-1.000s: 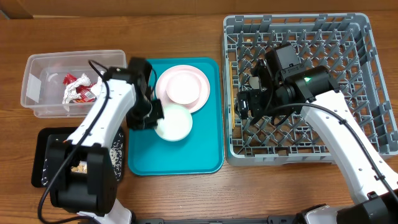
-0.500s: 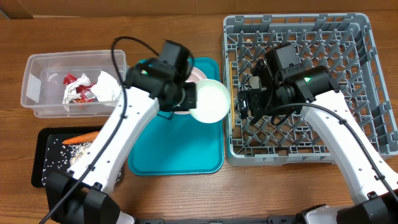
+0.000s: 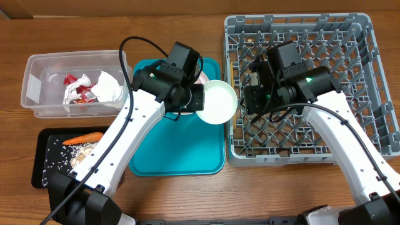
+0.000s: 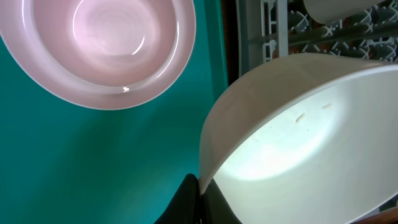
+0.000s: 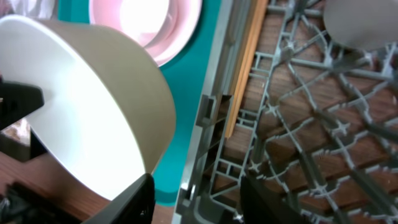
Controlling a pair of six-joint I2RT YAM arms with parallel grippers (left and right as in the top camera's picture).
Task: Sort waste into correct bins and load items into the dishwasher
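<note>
My left gripper is shut on the rim of a white bowl, pinching it between its fingertips. The bowl hangs tilted over the right edge of the teal tray, next to the left wall of the grey dishwasher rack. Just inside that wall, my right gripper is open. Its jaws are above the rack, and the left finger is close to the bowl. A pink bowl sits on a plate on the tray. A white cup lies in the rack.
The teal tray lies in the middle. A clear tub at far left holds a red wrapper and a white napkin. The black tray below it holds a carrot and pale grains.
My left gripper has lifted the bowl off the tray and carried it right, up to the rack's wall. My right gripper's jaws have drawn closer together.
</note>
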